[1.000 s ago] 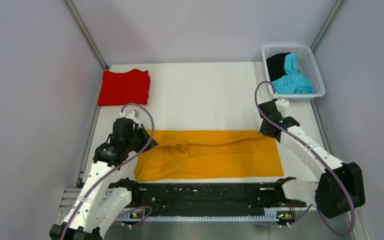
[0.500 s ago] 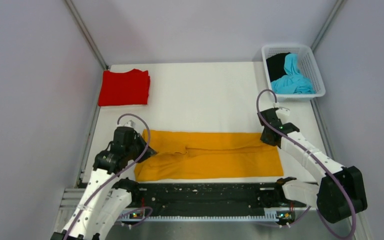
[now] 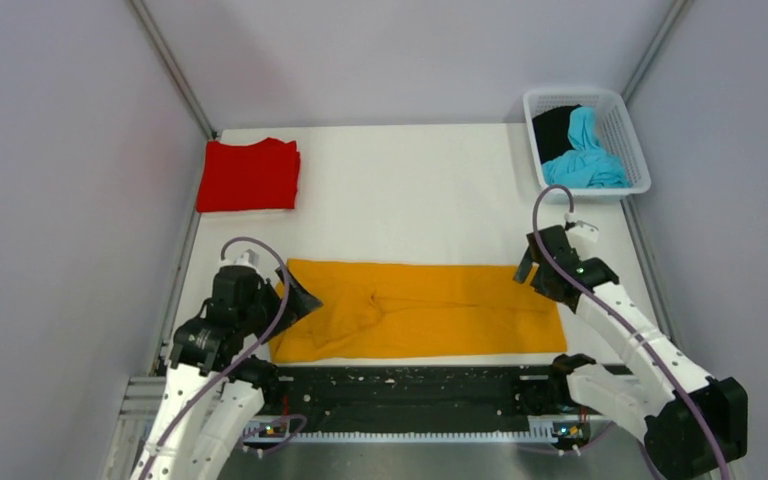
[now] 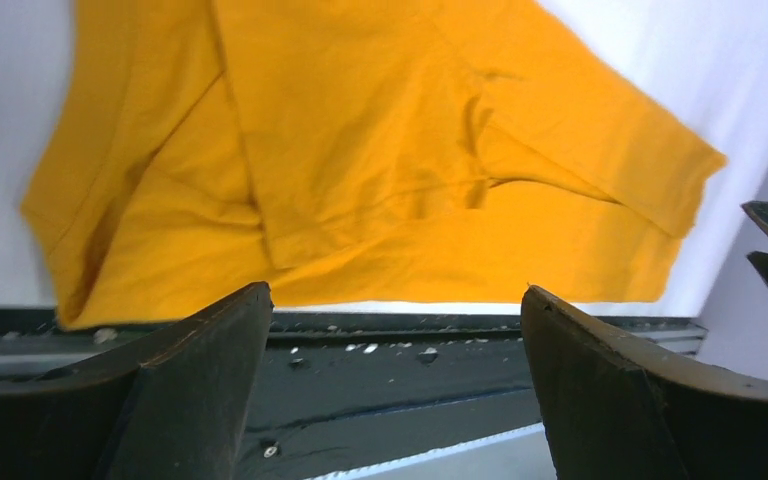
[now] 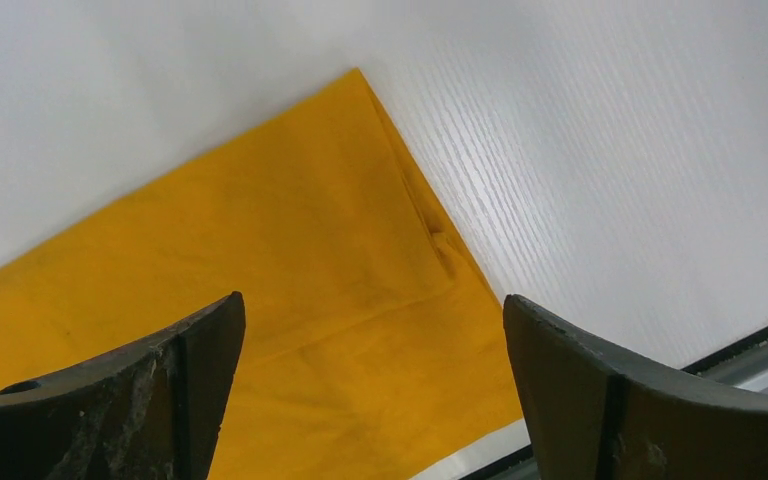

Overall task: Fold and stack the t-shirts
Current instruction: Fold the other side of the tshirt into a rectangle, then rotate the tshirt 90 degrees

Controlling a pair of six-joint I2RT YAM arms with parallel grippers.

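The orange-yellow t-shirt (image 3: 420, 320) lies flat along the near edge of the white counter (image 3: 410, 200), folded into a long band with creases and a loose flap near its left end. The left tool (image 3: 295, 297) hangs over that left end, fingers spread wide with nothing between them. The right tool (image 3: 528, 268) is over the far right corner, also spread and empty. A folded red t-shirt (image 3: 248, 175) sits at the far left corner. In the white basket (image 3: 632, 140) at the far right, a cyan t-shirt (image 3: 585, 155) lies bunched beside a black t-shirt (image 3: 555, 125).
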